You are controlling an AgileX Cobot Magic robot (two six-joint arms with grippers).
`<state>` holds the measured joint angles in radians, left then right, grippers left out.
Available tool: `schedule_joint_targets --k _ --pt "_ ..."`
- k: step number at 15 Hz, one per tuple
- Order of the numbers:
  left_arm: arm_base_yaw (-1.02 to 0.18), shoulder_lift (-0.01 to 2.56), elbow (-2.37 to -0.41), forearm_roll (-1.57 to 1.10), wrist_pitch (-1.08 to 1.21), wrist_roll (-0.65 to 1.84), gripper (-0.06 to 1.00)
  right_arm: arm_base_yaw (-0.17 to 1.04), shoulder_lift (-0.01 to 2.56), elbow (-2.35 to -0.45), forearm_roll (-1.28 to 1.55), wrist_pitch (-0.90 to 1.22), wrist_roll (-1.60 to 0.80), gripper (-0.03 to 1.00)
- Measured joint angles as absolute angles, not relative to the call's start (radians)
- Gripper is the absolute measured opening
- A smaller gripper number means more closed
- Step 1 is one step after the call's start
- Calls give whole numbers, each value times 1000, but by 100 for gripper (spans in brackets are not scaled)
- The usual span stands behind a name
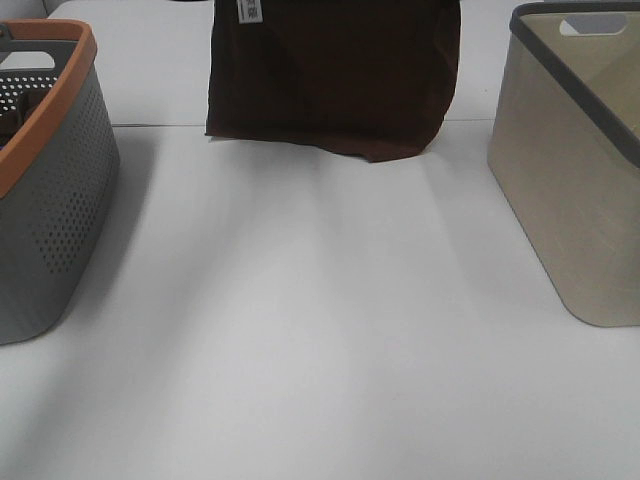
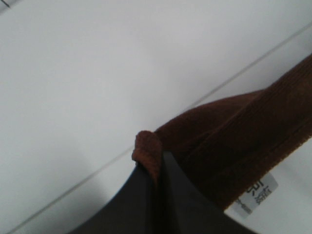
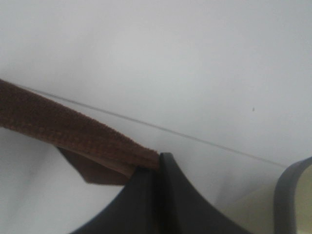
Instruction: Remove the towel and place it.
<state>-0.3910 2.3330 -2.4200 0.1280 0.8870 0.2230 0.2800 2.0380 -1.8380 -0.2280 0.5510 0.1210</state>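
Left gripper and right gripper each clamped on an upper corner of the dark brown towel, hanging spread above the white table between grey basket and beige basket; removal apparently done, placement outstanding.

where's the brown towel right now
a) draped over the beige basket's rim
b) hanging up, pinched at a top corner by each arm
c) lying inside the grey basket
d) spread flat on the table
b: the towel hangs spread out between the grey basket and the beige basket, and each wrist view shows a corner of it pinched in shut jaws.
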Motion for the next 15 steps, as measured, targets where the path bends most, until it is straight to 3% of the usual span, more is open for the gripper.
schedule_joint_targets --k 5,9,15 --pt "-392 2333 -2420 114 1178 203 1 283 2038 -1723 14 691 -41 0" --pt "-394 2329 -2397 48 1198 154 1 283 2038 -1647 36 769 -53 0" --pt "-418 2250 -2114 38 1194 124 1 284 2031 -1550 63 834 -103 0"
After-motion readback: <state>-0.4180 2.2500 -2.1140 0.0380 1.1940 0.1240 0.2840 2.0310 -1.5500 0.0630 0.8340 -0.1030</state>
